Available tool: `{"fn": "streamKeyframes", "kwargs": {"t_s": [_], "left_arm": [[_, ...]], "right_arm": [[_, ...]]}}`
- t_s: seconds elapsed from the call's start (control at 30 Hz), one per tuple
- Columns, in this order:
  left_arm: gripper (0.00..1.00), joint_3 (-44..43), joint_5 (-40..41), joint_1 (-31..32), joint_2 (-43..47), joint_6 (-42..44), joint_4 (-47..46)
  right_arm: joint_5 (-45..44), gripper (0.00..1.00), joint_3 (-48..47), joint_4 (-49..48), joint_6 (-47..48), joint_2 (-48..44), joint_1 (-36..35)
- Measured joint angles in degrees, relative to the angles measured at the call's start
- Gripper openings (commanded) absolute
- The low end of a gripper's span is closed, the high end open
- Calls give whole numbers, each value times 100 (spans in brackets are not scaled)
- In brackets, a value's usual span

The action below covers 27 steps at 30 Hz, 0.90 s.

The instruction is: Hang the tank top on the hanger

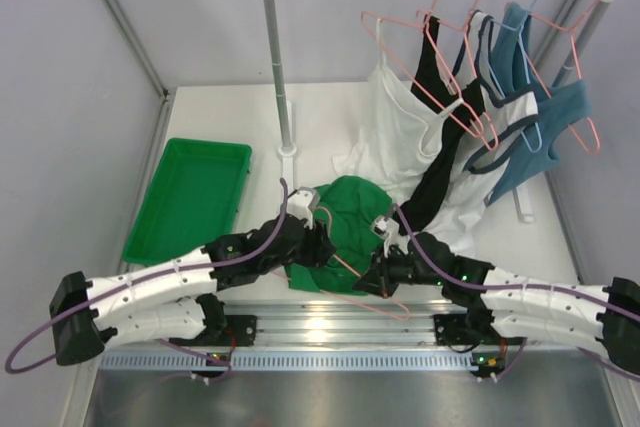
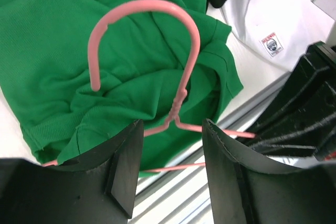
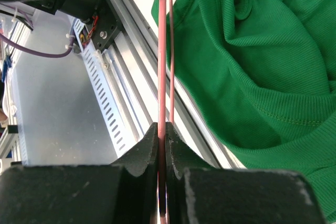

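Observation:
The bright green tank top (image 1: 345,215) lies crumpled on the table at the centre front. It also shows in the left wrist view (image 2: 79,51) and in the right wrist view (image 3: 262,66). A salmon-pink hanger (image 1: 372,294) lies partly on its near edge, over the table's front rail. My left gripper (image 2: 170,148) is open, its jaws on either side of the hanger's (image 2: 181,98) twisted neck, below the hook. In the top view the left gripper (image 1: 318,235) is at the top's left side. My right gripper (image 3: 162,129) is shut on one hanger wire (image 3: 162,51). In the top view it (image 1: 372,275) is to the right.
A green plastic tray (image 1: 190,197) sits at the left. A clothes rack (image 1: 275,67) stands behind, its rail holding white (image 1: 400,117), black (image 1: 440,97) and teal (image 1: 545,117) garments on pink and blue hangers. A slotted aluminium rail (image 1: 320,332) runs along the front edge.

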State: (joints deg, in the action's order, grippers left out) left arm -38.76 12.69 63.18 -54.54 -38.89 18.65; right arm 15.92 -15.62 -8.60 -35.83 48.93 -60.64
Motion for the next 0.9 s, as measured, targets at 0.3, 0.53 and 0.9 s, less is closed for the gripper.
{"fn": "streamKeyframes", "kwargs": {"t_s": [0.3, 0.53, 0.9], "left_arm": [[51, -2, 369, 74, -643, 177, -398], [35, -2, 503, 101, -691, 232, -542], [0, 4, 564, 111, -723, 505, -555]], "right_arm": [[-24, 0, 0, -118, 2, 175, -81], [-96, 0, -2, -127, 9, 315, -190], [-376, 22, -234, 225, 17, 420, -260]]}}
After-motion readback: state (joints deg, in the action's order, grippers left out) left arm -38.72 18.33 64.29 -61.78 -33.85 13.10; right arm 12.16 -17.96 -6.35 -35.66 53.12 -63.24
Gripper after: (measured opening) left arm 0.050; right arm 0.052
